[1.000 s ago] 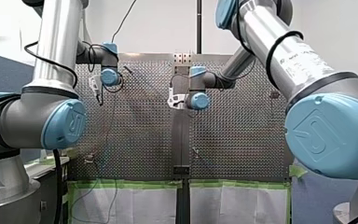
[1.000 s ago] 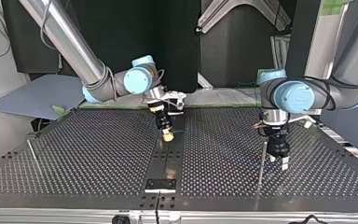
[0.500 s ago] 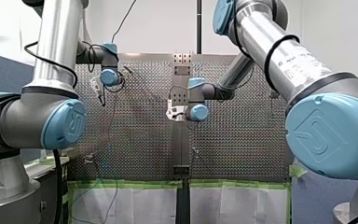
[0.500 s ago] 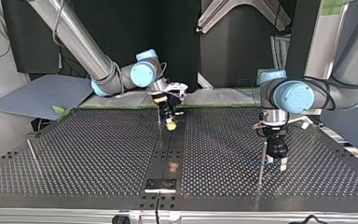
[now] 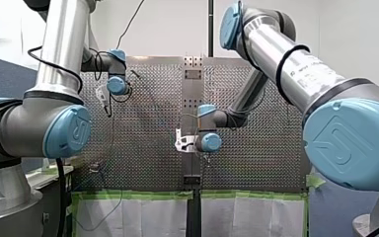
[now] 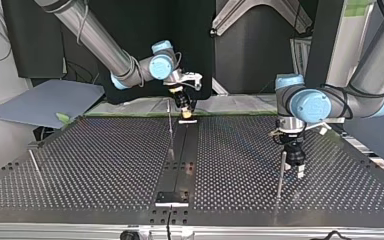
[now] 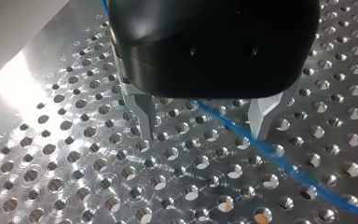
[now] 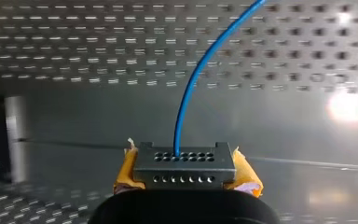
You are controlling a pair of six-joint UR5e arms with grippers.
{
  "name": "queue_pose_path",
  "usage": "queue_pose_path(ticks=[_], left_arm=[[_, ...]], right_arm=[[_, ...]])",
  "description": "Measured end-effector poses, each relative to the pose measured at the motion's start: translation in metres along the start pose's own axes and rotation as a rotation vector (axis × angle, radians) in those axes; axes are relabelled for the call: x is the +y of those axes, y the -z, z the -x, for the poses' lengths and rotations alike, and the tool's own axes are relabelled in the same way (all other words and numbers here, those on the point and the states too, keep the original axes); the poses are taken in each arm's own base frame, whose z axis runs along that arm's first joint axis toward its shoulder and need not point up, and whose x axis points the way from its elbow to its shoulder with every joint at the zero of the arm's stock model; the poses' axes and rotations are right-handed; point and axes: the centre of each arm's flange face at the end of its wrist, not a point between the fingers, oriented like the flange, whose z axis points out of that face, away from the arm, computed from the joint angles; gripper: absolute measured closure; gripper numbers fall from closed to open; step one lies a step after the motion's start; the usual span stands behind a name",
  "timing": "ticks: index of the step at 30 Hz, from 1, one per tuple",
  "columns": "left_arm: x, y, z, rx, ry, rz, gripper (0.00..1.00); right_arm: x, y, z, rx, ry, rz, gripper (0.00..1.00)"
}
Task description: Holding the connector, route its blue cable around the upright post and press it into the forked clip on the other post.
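My right gripper (image 8: 184,173) is shut on the grey connector (image 8: 184,165), which sits between its yellow pads (image 8: 127,171). The blue cable (image 8: 196,79) rises out of the connector's face and arcs away over the perforated table. In the top view my right gripper (image 6: 185,111) hangs near the table's far edge, just beside a thin upright post (image 6: 170,131). My left gripper (image 7: 205,126) is open low over the table, and the blue cable (image 7: 261,149) runs on the plate between its metal fingers (image 7: 144,116). In the top view my left gripper (image 6: 296,167) stands right next to another thin post (image 6: 280,176).
A dark strip (image 6: 182,165) runs down the middle of the perforated table (image 6: 105,170), ending in a small black plate (image 6: 172,197). A third thin post (image 6: 35,165) leans at the top view's left. Green tape lines the edge (image 5: 143,195) nearest the arms.
My right arm has carried the connector back across the table toward the arms' side, along the dark strip and up beside the middle post. My left gripper has barely moved.
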Motion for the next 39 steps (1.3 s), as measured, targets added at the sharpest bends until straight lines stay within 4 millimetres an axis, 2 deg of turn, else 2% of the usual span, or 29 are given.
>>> queue_pose_path(ticks=[7,15,27,39], left_arm=[[0.001,0.001,0.0,0.001,-0.001,0.011,0.0],[0.001,0.0,0.0,-0.001,-0.003,0.012,0.0],[0.001,0.0,0.0,-0.002,-0.006,0.013,0.0],[0.001,0.001,0.0,0.0,-0.007,0.012,0.0]], right_arm=[[0.001,0.002,0.043,-0.046,0.008,0.034,1.0],[0.008,-0.001,0.082,-0.061,0.007,0.056,1.0],[0.027,-0.005,0.134,-0.066,0.003,0.099,1.0],[0.045,0.002,0.197,-0.11,-0.001,0.135,1.0]])
